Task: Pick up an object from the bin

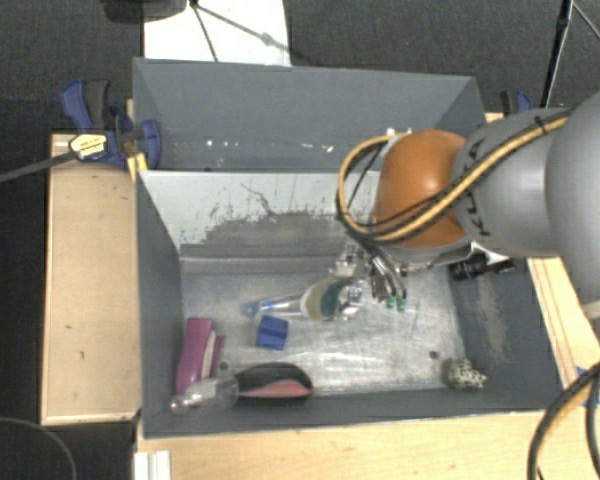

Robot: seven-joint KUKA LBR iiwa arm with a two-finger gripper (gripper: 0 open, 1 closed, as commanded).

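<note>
Camera view: bin (280, 118) holds greenish disc (325, 301) (beside claw (367, 288)).

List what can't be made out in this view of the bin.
Camera view:
- Green round thing: right side covered by the gripper; whether it is held cannot be told.
- Bin floor at back right: hidden under the arm's orange cover.
- Speckled thing, near right corner: too small to identify.
- Pale blue thing by the blue block: too blurred to name.
</note>
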